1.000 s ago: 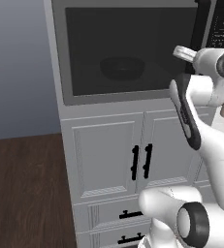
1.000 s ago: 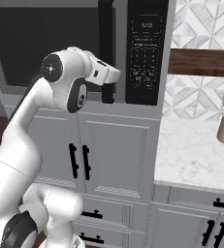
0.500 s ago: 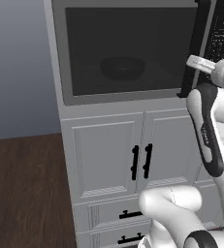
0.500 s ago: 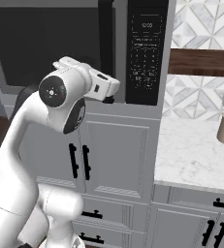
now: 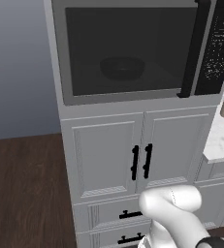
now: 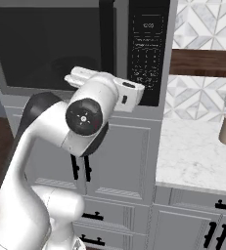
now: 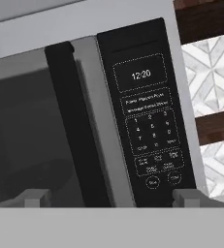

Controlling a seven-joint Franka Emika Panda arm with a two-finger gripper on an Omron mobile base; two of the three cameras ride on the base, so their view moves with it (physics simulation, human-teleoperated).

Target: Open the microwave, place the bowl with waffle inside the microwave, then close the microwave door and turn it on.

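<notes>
The microwave (image 5: 133, 48) sits built in above grey cabinet doors (image 5: 137, 155), its microwave door (image 5: 123, 53) shut flush against the frame. Through the dark tinted window the bowl (image 5: 122, 68) is faintly seen resting inside the cavity; its contents cannot be made out through the tint. The gripper (image 7: 111, 197) faces the front of the appliance with its jaws spread wide and grasping nothing, one fingertip below the window and the other below the keypad panel (image 7: 145, 116), whose display reads 12:20. The long black bar handle (image 7: 77, 131) runs vertically between window and keypad. With bowl in and door shut, the remaining step is judged to be switching on: the round buttons at the foot of the keypad are small, flat and rigid, so they probably call for a light, square press by one fingertip rather than a grasp. The door, should it need handling, is likely stiff and hinged, best taken at the bar.
</notes>
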